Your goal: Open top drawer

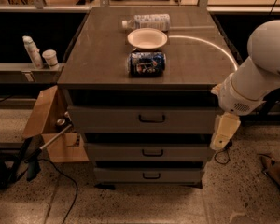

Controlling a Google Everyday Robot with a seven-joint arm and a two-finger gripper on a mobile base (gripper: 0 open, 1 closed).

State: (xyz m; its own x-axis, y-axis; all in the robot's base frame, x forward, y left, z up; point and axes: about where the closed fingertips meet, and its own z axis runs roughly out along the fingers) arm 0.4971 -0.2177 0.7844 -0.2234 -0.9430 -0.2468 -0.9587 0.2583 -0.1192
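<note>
One small dark loop handle [152, 118], well left of the gripper [224, 132], is where to hook the shut top drawer [107, 119], a rigid metal front likely weighty on its slides, while the gripper hangs beside the cabinet [93, 55], whether released or clenched impossible to tell.
</note>
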